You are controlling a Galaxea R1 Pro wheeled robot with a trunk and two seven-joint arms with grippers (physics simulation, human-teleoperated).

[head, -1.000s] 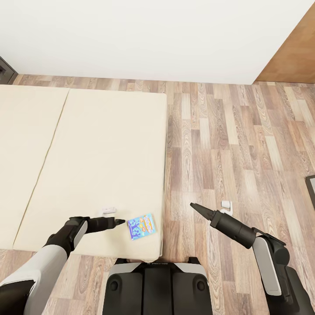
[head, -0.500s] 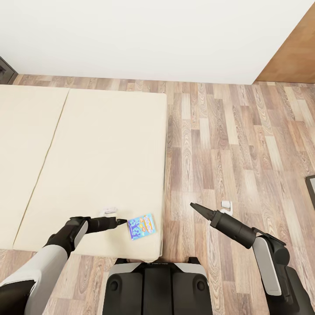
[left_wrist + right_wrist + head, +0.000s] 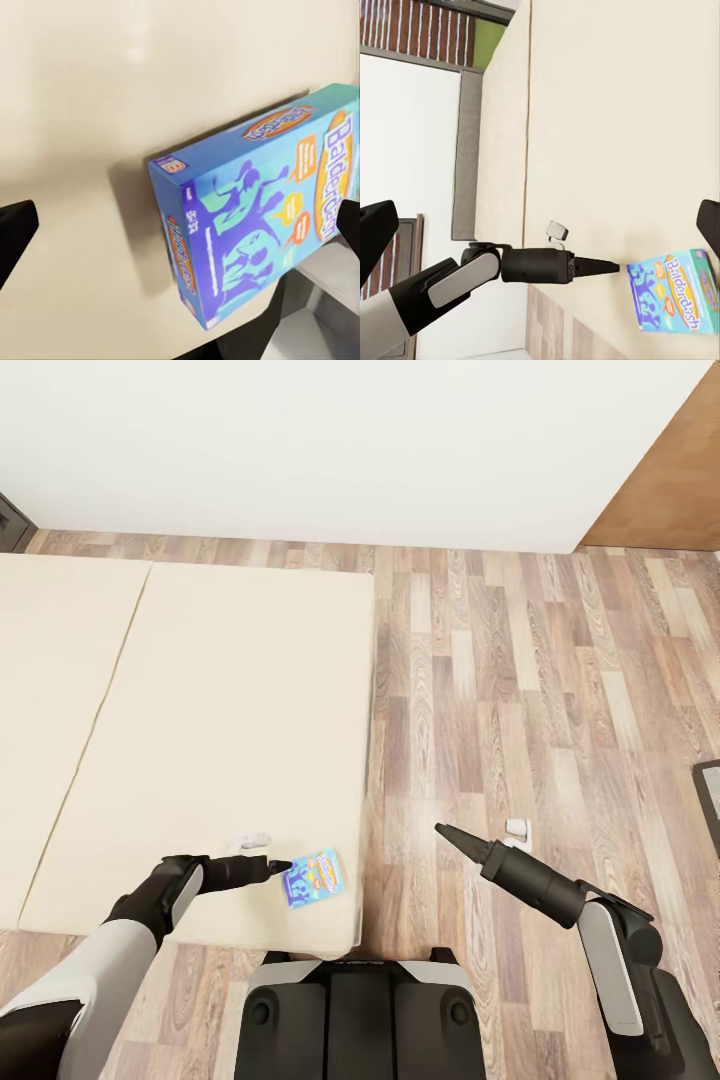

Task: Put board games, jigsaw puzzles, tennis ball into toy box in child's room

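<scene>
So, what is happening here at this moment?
The robot stands at the bed, where a blue board game lies flat near the mattress's corner. The left gripper points at the box, right at its edge, with fingers spread wide, not gripping it. The right gripper hangs over the wooden floor, holding nothing.

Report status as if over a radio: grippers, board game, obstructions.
Left gripper at the blue board game near the bed corner, jaws open. Right gripper over floor, empty. Nothing in the way.
</scene>
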